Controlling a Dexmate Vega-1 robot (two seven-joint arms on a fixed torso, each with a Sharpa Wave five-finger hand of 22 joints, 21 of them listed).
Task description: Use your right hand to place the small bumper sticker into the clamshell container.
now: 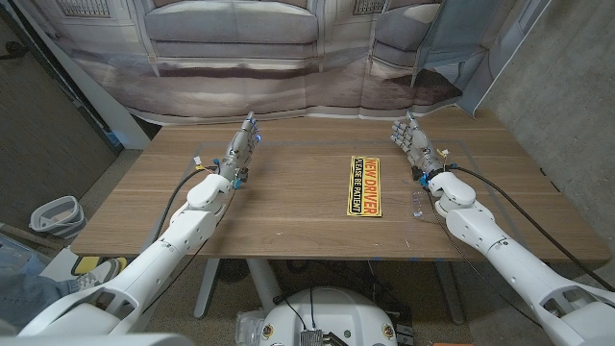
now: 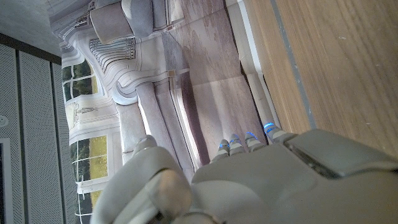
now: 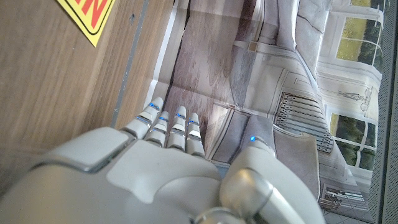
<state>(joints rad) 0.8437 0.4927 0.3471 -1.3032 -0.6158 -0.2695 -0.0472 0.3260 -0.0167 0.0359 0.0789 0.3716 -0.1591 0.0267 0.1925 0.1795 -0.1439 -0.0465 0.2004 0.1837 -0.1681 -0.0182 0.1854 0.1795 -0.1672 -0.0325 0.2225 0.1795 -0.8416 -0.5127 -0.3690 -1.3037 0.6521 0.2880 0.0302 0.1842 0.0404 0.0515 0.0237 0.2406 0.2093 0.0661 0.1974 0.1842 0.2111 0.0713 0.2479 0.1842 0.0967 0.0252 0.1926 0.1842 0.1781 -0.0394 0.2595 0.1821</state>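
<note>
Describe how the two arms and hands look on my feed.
Both arms have glossy white rounded shells. The left hand and right hand are grey, with small blue lights on the fingertips. A black cable runs along each forearm to the wrist.

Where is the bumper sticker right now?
In the head view the yellow bumper sticker lies flat on the wooden table, right of centre, lengthwise toward the backdrop, beside the right hand but untouched.

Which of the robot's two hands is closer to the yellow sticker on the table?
The right hand. It stands just beside the yellow bumper sticker, a little past its far end. The left hand is on the other side, across a wider stretch of bare wood.
</note>
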